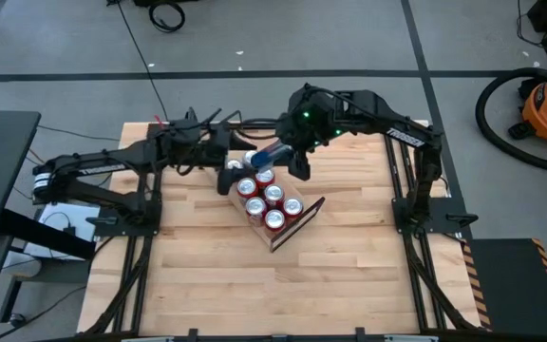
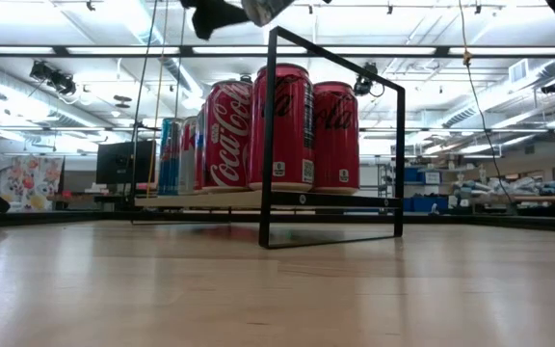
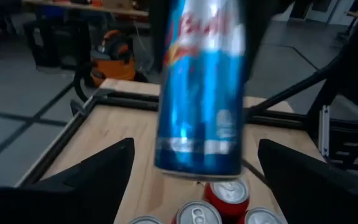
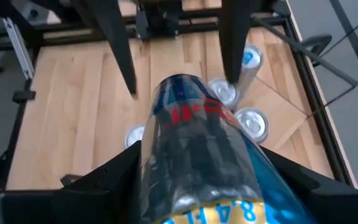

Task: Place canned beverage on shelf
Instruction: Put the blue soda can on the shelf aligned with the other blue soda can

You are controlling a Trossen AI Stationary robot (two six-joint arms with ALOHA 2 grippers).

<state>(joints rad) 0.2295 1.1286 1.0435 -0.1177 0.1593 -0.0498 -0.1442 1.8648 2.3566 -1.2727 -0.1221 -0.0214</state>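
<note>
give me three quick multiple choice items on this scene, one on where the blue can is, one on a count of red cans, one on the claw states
1. Where is the blue can?
A. lying on the floor
B. held in the air above the cans on the shelf
C. standing on the bare table away from the shelf

2. How many red-topped cans show on the shelf from above?
A. six
B. two
C. nine

3. How do the claws stand?
A. both open
B. left claw open, right claw shut on the blue can
C. left shut on the can, right open

Answers:
1 B, the wrist views show it lifted over the can tops.
2 A, the high view shows six red tops.
3 B, the left fingers stand wide apart either side of the can; the right fingers clamp it.
</note>
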